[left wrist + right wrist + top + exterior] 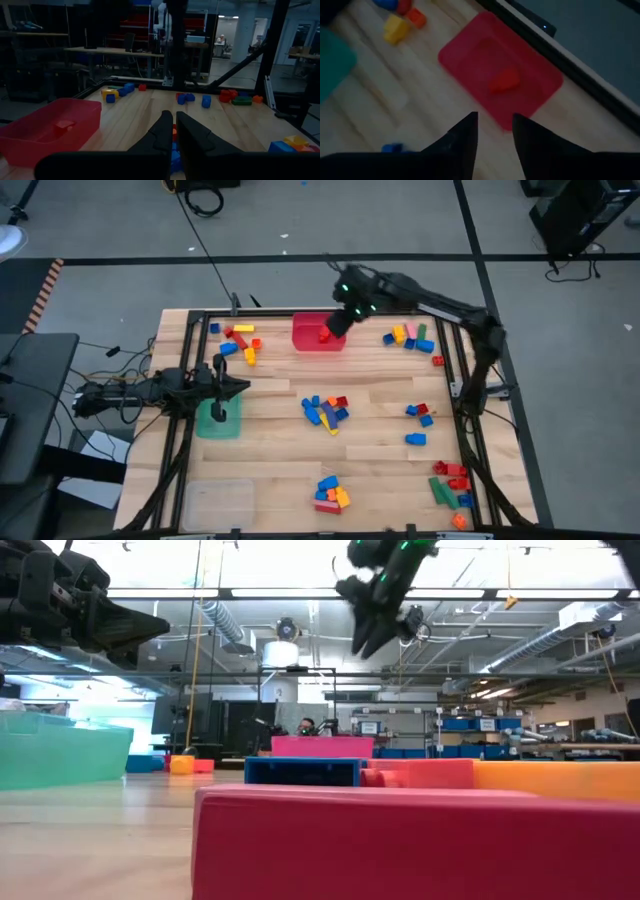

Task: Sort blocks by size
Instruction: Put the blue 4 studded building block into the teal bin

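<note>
Filling the low view's bottom, a red bar (400,840). Upper centre in the high view, the red bin (305,337) holds one red block (325,335); the right gripper (338,322) hovers over it, fingers parted, empty. Left gripper (238,388) is pinched shut, empty, above the green bin (218,423). Risk: descending, the right gripper could nudge the bin.

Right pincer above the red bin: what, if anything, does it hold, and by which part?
Nothing. The right pincer stands open and empty over the red bin; a red block lies inside the bin.

From table height a big red brick (400,840) fills the foreground, hiding most blocks behind it.
</note>
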Controlling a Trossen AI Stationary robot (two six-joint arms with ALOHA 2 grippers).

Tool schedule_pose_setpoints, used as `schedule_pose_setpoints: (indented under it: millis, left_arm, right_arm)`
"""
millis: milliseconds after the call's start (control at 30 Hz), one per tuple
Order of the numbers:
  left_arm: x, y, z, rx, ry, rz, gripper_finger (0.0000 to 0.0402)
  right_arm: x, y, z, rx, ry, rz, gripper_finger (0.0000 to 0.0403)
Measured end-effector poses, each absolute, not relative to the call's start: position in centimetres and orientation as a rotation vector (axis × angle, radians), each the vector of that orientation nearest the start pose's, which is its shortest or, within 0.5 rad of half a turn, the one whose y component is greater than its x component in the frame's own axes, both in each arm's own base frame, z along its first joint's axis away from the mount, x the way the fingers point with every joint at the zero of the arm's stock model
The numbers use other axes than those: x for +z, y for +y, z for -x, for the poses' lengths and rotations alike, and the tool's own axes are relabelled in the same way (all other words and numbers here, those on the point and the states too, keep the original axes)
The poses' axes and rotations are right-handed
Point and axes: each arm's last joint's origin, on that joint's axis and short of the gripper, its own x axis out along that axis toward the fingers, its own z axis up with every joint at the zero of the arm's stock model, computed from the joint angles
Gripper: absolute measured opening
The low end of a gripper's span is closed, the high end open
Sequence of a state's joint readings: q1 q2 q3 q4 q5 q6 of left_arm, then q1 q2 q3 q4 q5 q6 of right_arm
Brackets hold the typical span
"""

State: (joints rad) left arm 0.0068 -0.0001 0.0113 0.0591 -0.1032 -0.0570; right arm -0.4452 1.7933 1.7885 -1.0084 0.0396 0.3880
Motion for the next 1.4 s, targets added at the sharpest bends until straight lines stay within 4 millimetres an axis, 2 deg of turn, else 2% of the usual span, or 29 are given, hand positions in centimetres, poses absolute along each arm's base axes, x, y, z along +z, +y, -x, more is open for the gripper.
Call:
schedule_pose_setpoints:
  millis: [133,400,567,733,933,1033,1233,1400]
  left_arm:
    - [17.3,0.4,-9.7,0.108,-0.074,0.06,0.0032]
    - [17.3,0.4,-9.7,0.108,-0.074,0.06,0.0032]
    - [17.3,0.4,-9.7,0.108,-0.074,0.06,0.0032]
    - [17.3,0.4,-9.7,0.108,-0.074,0.06,0.0032]
    - [17.3,0.4,-9.7,0.108,-0.075,0.06,0.0032]
    - [17.3,0.4,-9.7,0.108,-0.075,0.06,0.0032]
    - [17.3,0.4,-9.7,0.104,-0.08,0.142,0.0032]
    - [17.4,0.4,-9.7,0.103,-0.083,0.154,0.0034]
  right_arm:
    - [34.2,-11.2,-31.2,-0.673,0.806,-0.615,0.0126]
    - [33.4,-2.4,-27.4,-0.78,0.624,-0.726,0.0113]
    - [31.7,1.9,-26.3,-0.788,0.603,-0.777,0.009]
    - [29.0,5.2,-25.4,-0.811,0.605,-0.77,0.006]
    - [24.7,8.0,-24.2,-0.764,0.614,-0.78,0.0013]
    - [22.4,8.7,-23.7,-0.727,0.594,-0.784,0.001]
    - [18.3,8.9,-23.0,-0.625,0.474,-0.848,0.0011]
    - [16.5,8.6,-22.5,-0.512,0.403,-0.813,0.0009]
